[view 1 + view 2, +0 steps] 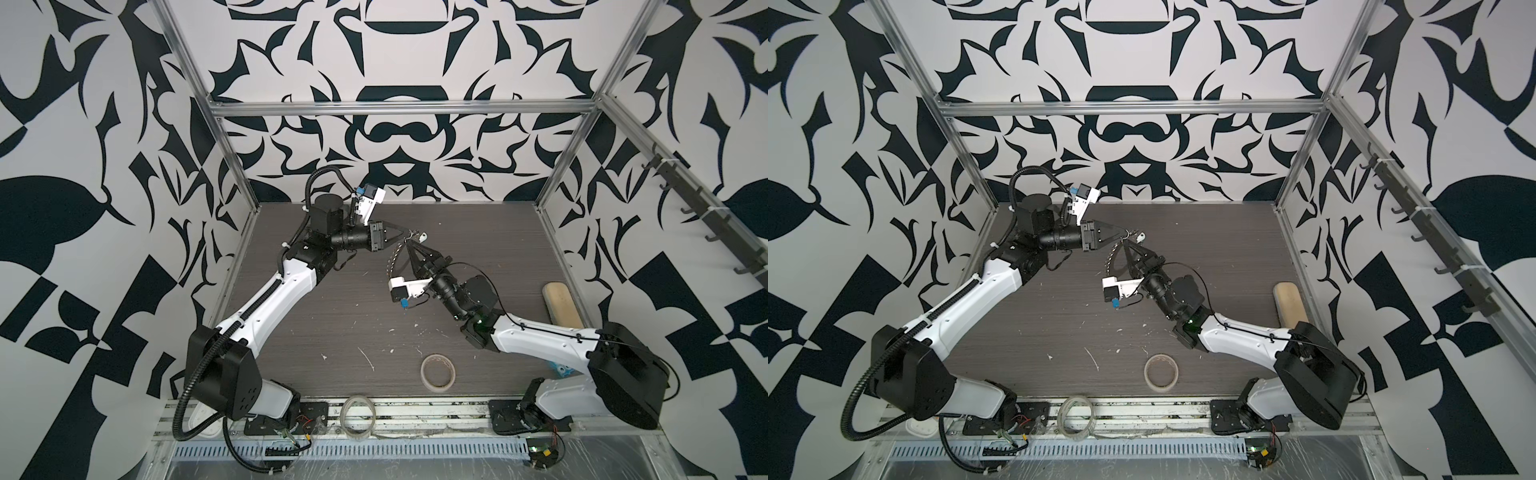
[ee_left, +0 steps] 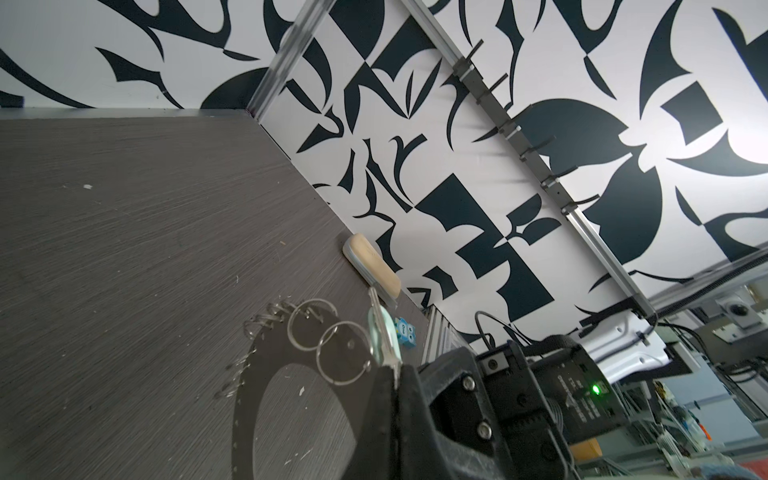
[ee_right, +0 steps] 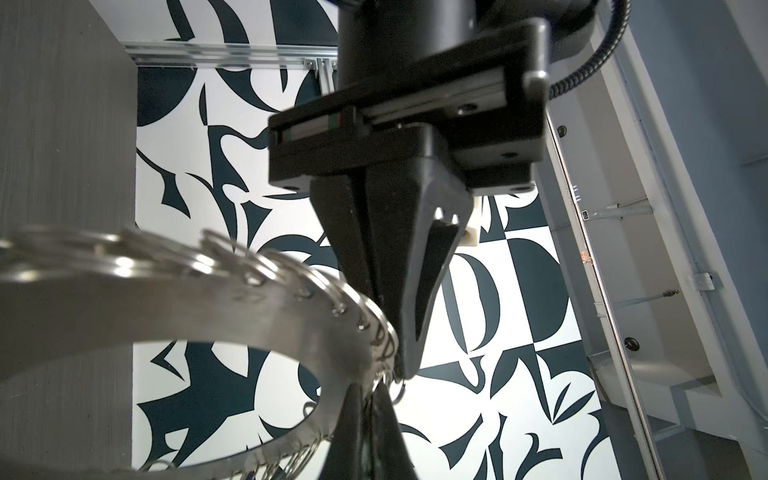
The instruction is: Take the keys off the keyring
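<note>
Hanging above the far middle of the dark wood-grain table [image 1: 332, 311], the flat silver ring-edged keyring [image 3: 166, 307] is pinched in the right gripper [image 1: 409, 246]. Just beside it, the left gripper [image 1: 405, 235] clamps the small pale silvery key [image 1: 423, 237].

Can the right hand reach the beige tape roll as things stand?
Probably not: the right hand is shut on the silver wire-ring keyring, held aloft, though nothing blocks the beige tape roll.
</note>
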Robot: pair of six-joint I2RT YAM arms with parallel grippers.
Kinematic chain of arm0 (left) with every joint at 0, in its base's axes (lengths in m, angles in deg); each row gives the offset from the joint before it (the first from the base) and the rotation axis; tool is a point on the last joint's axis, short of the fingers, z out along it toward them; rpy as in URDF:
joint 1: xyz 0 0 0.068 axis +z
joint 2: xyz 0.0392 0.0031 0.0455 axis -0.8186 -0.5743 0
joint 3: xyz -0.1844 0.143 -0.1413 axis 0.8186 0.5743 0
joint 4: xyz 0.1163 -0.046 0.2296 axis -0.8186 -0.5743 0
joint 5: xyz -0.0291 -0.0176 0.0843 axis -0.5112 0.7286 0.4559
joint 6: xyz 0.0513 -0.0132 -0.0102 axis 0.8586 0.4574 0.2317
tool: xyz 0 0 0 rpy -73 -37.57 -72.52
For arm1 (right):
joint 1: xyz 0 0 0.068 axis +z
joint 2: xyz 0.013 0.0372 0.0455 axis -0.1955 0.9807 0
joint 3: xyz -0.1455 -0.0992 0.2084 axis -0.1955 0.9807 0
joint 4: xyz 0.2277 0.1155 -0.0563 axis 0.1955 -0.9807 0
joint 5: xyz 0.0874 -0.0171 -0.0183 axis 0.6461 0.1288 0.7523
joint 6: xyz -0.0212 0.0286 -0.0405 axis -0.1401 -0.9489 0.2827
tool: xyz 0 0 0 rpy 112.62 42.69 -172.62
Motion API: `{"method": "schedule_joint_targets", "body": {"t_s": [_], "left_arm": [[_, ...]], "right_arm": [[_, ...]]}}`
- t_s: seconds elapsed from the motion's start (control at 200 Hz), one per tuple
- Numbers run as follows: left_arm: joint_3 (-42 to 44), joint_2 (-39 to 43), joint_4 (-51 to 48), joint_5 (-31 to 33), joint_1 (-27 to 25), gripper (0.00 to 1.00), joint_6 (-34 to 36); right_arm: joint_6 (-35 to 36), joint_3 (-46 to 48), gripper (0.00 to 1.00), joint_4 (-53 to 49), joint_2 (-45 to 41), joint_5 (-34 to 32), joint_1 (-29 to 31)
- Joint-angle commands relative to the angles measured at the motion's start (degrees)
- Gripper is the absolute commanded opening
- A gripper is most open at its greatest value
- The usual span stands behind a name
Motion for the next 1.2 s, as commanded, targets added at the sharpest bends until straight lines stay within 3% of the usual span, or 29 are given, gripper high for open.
{"method": "schedule_joint_targets", "body": {"t_s": [0.0, 0.23, 0.305, 0.48, 0.605, 0.7, 0.835, 0.965, 1.195], "left_arm": [[1.63, 2.58, 10.87, 10.34, 1.2, 0.0, -5.31], [1.37, 2.45, 14.12, 5.48, 0.43, 0.0, -6.79], [0.5, 2.42, 13.38, 5.08, 0.51, 0.0, -6.6], [-0.88, 2.39, 11.81, 4.79, 0.5, 0.0, -5.81], [-0.71, 2.55, 11.45, 4.83, 0.5, 0.0, -5.65], [-0.58, 2.87, 11.33, 5.07, 0.51, 0.0, -5.53], [-0.29, 3.15, 11.01, 5.28, 0.48, 0.0, -5.32], [-0.36, 3.19, 10.56, 5.21, 0.46, 0.0, -4.95], [-0.09, 3.25, 10.32, 5.21, 0.5, 0.0, -4.64]], "right_arm": [[0.26, -2.35, 0.0, 4.09, -0.67, 0.47, 0.27], [-3.68, -2.55, 0.0, -0.95, -2.06, 6.0, -1.22], [-8.05, -2.75, 0.0, -3.11, -2.7, 6.78, -1.23], [-14.4, -3.14, 0.26, -9.16, -5.06, 6.53, -1.57], [-15.22, -3.05, 0.35, -11.19, -5.72, 6.46, -1.84], [-17.77, -3.06, 0.37, -11.33, -6.41, 5.9, -2.01], [-31.84, -4.8, 0.37, -13.62, -8.98, 2.47, -2.41], [-49.04, -7.39, 0.37, -23.02, -12.99, 5.8, -4.67], [-67.99, -11.01, 0.38, -29.07, -15.07, 12.84, -8.56]]}}
